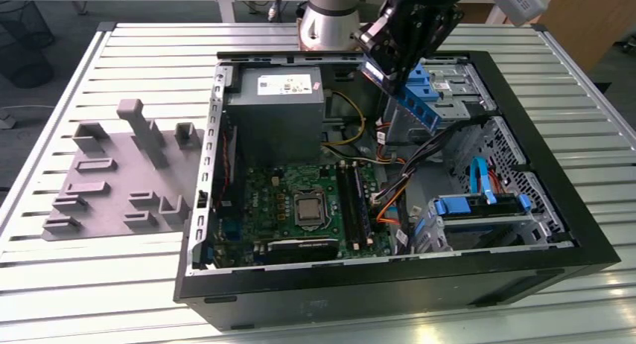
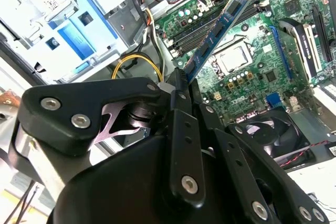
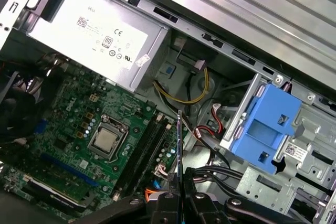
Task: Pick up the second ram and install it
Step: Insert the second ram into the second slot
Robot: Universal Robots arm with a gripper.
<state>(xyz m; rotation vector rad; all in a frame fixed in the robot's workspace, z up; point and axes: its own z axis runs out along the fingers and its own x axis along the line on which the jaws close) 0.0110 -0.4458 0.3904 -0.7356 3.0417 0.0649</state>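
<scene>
Blue-green second ram in closed jaws above cable-crowded motherboard.

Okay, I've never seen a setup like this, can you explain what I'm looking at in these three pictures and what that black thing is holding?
This is a robot arm working over an open computer case that lies on a slatted metal table. The exterior view looks at the whole scene from off the arm. The other two pictures come from cameras riding near the arm's wrist, looking down into the case. The black hand is shut on the second ram, a thin blue-green memory stick, holding it in the air above the green motherboard. In the first wrist view the stick appears edge-on. Beside the case on the table sits a grey fixture with slotted blocks.
</scene>
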